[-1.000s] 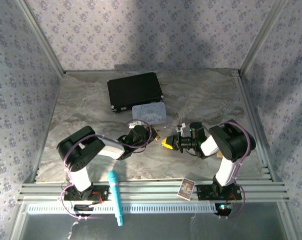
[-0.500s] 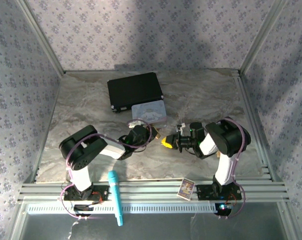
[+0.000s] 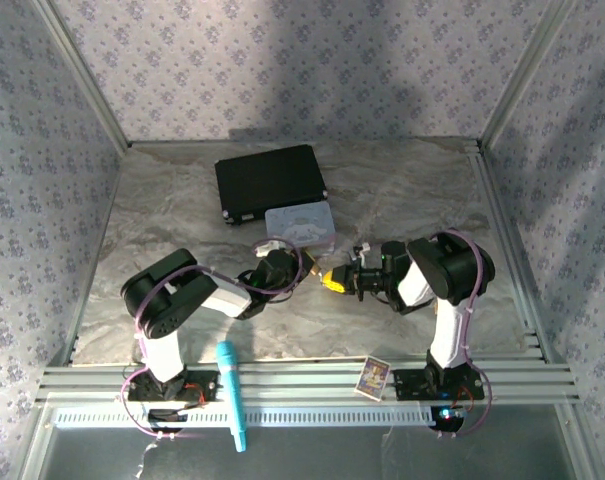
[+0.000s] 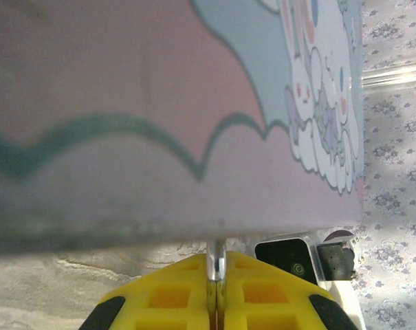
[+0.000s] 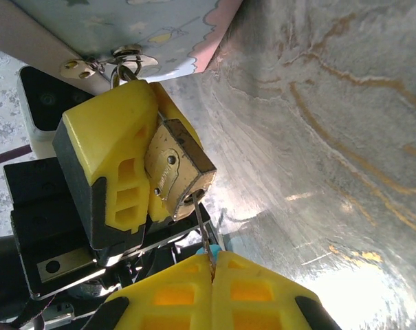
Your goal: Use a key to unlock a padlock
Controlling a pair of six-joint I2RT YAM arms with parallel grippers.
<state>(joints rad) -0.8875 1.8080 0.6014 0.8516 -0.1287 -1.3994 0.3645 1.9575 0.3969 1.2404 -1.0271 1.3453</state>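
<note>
The padlock (image 5: 177,168) hangs from the hasp on the near side of the tin box (image 5: 125,27), mid-table. The left gripper (image 4: 215,275) is clamped on it. The right gripper (image 5: 212,260) pinches the key (image 5: 202,230), tip at the lock's base. Both are likely light, rigid, slippery metal: grip the lock by its flat faces and the key by its bow.

A: Where is the padlock (image 5: 177,170) found?
B: Just before the tin box (image 3: 300,226), between the left gripper (image 3: 311,268) and the right gripper (image 3: 334,283); the key (image 5: 202,230) is seen between it and the right gripper.
A: And behind the box?
B: A flat case (image 3: 270,180) is set just behind it.
</note>
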